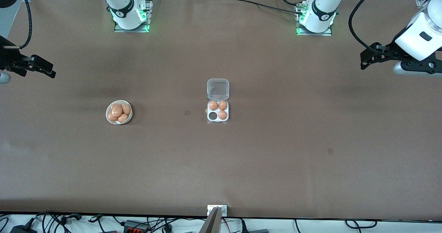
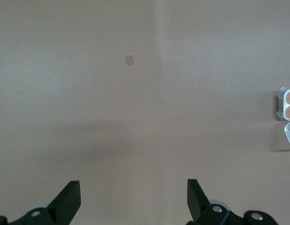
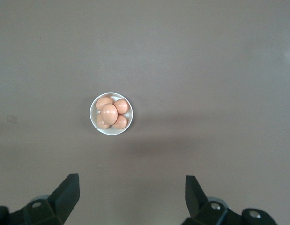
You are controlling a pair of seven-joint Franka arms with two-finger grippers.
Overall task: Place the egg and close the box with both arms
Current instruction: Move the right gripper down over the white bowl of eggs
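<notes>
Right hand [image 3: 130,199]: spread, empty, high over bench [image 1: 276,157] edge.
Left hand [image 2: 133,201]: spread, waiting.
Egg [image 3: 109,113]: take topmost from bowl [image 3: 93,117], pinch gently.
Box [image 1: 218,115]: one cell free.

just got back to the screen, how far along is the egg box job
Done: nothing yet beyond three eggs already sitting in the box; one cell is empty and the lid lies open. In hand: nothing. The left gripper and right gripper are both open, up at the table's ends. Left: take an egg from the bowl, fill the cell, shut the lid.
</notes>
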